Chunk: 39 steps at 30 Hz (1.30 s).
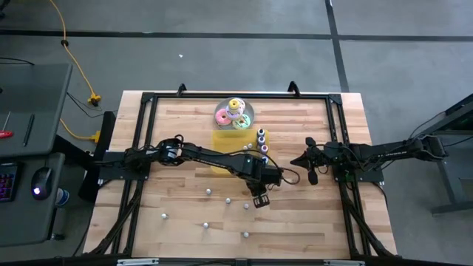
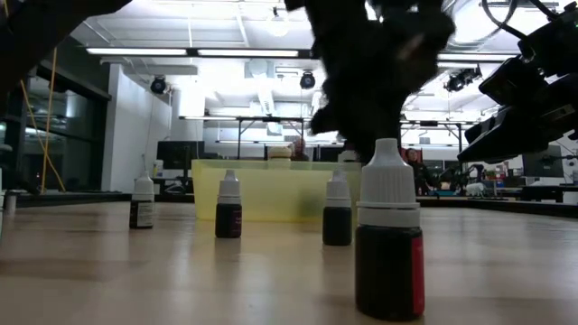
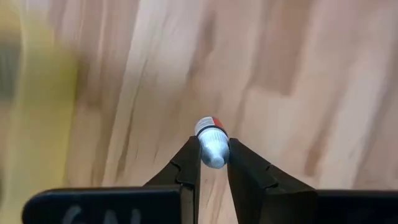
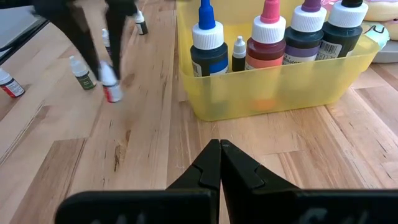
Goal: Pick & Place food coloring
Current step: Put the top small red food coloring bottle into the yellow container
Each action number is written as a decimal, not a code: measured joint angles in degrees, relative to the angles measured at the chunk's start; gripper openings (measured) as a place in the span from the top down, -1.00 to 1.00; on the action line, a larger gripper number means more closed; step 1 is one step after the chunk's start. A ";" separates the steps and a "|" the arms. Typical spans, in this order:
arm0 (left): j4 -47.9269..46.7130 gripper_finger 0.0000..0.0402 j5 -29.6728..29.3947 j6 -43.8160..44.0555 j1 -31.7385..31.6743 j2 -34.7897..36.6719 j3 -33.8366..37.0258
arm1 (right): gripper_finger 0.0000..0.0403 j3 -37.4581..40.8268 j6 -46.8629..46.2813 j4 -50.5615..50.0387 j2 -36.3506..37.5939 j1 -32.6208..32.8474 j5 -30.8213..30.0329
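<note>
Arms: two dark, slim, jointed arms — matt black segments with bulkier joint housings.
Left claw (image 3: 213, 163): two flat black fingers (image 3: 186, 167), stepped along their inner edges and tapering to narrow tips.
Left wrist bar: black crosspiece below the fingers, with faint pale lettering too blurred to read.
Right claw (image 4: 219, 163): the same black stepped fingers and crosspiece.
Cables: thin black leads looping along both arms — clearest near the right arm's base.

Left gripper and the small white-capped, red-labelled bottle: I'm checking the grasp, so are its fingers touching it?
Touching. The left wrist view shows both dark fingers of the left gripper pressed against the cap of the small red-labelled bottle.
</note>
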<state>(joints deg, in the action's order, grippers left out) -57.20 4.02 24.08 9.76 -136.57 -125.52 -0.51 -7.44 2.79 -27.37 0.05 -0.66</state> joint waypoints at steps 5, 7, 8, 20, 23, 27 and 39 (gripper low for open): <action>-0.52 0.76 -0.53 -11.90 0.39 0.46 -3.78 | 1.00 0.00 0.00 -0.02 0.00 -0.01 0.00; 0.19 0.76 -1.54 -15.83 0.83 1.03 -4.71 | 1.00 0.00 0.00 -0.02 0.02 -0.02 -0.01; -0.10 0.76 -1.70 -17.90 0.87 1.60 -4.84 | 1.00 0.00 0.00 0.00 0.00 -0.02 -0.01; -2.51 0.76 -1.59 -31.51 2.64 6.56 -5.06 | 1.00 0.00 0.00 0.00 0.00 -0.01 -0.01; -4.00 0.76 0.13 -34.59 2.69 7.30 -5.06 | 1.00 0.00 0.00 -0.01 0.00 0.00 -0.01; -6.59 0.76 4.02 -39.27 2.73 8.96 -5.00 | 1.00 0.00 0.00 -0.02 0.01 -0.02 -0.01; -16.52 0.76 5.89 -51.39 2.62 15.97 -4.98 | 1.00 0.00 0.00 -0.36 0.12 0.00 0.00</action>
<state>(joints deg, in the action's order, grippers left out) -73.72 9.91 -27.31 12.38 -120.60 -130.50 -0.51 -7.44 2.43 -27.25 0.05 -0.66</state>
